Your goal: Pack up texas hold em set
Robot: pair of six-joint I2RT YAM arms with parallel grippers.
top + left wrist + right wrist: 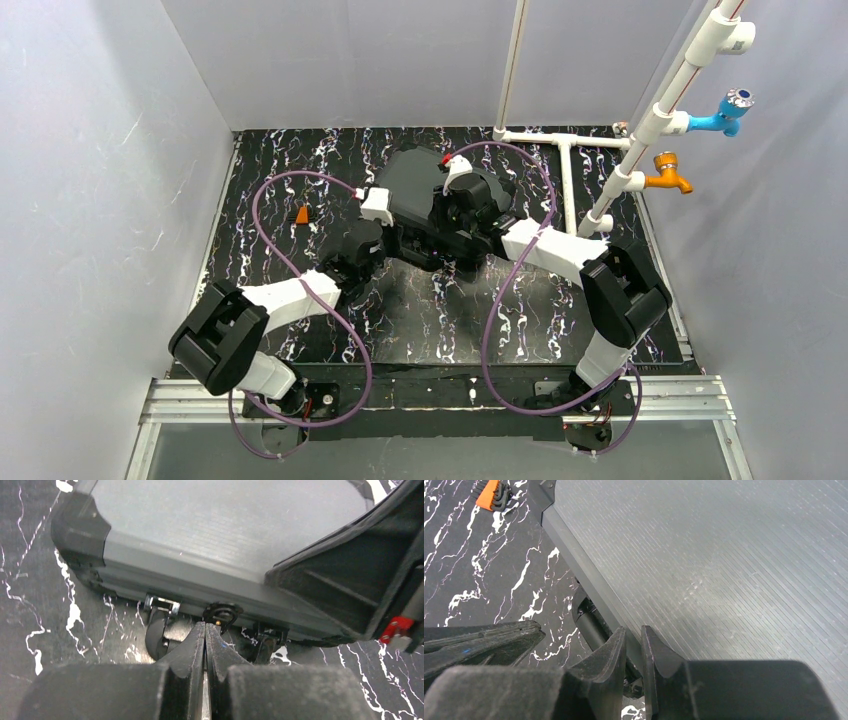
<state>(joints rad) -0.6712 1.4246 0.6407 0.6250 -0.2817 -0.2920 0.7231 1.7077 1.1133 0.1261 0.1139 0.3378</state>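
The black case (412, 178) of the texas hold em set lies closed at the middle of the mat; its ribbed grey lid (724, 555) fills the right wrist view. Chips, cards and dice are out of view. My left gripper (205, 626) is shut, its tips against a black ring fitting (221, 614) on the case's front side, beside the handle (155, 635) and a silver latch (162, 604). My right gripper (630, 629) is shut to a narrow slit, tips at the lid's front rim. I cannot tell whether it pinches the rim. From above, both grippers (410, 238) (440, 222) meet at the case's near edge.
A small orange and black object (301, 214) lies on the mat left of the case. The white pipe frame (570, 160) with a blue tap (730, 110) and an orange tap (668, 175) stands at the back right. Grey walls close in both sides.
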